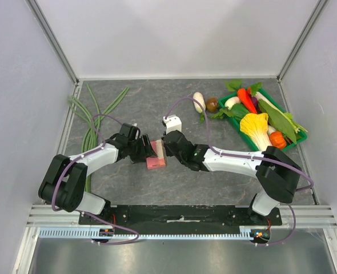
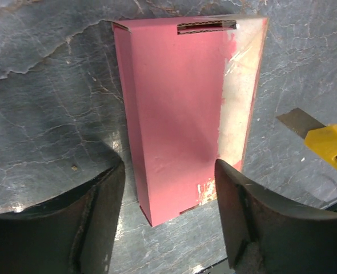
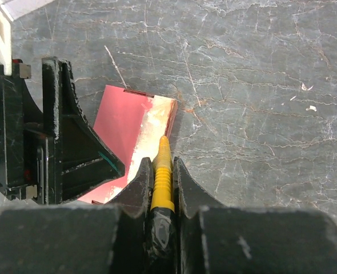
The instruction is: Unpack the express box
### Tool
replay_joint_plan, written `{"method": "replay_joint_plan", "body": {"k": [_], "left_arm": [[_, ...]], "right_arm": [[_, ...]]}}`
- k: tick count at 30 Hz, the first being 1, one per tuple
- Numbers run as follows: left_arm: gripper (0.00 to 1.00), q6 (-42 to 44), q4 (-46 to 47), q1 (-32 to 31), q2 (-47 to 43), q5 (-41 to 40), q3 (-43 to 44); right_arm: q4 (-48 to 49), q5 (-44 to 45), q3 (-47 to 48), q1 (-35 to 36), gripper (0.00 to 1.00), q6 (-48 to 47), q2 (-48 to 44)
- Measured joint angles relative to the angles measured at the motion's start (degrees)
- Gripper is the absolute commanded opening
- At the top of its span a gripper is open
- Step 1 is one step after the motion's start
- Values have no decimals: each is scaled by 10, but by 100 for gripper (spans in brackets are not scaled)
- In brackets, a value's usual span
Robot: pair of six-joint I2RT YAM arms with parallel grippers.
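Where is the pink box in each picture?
Top view: the express box lies near the middle of the picture.
Left wrist: the box fills the centre.
Right wrist: the box is left of centre, just beyond the yellow knife.
Shared landmark: the grey marbled table under it.

one express box (image 2: 180, 114), one knife (image 3: 163, 174), one vegetable tray (image 1: 292, 142).
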Motion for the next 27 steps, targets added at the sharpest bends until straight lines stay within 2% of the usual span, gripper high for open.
{"method": "replay_joint_plan", "body": {"k": [8,13,27], "left_arm": [[50,-10,6,2,15,4,3],[44,-17,10,3,19,10,3],[41,-22,10,3,21,10,4]], "right_arm": [[8,6,10,0,0,-4,28],[12,10,16,0,0,-4,33],[16,27,22,0,0,-4,44]]}}
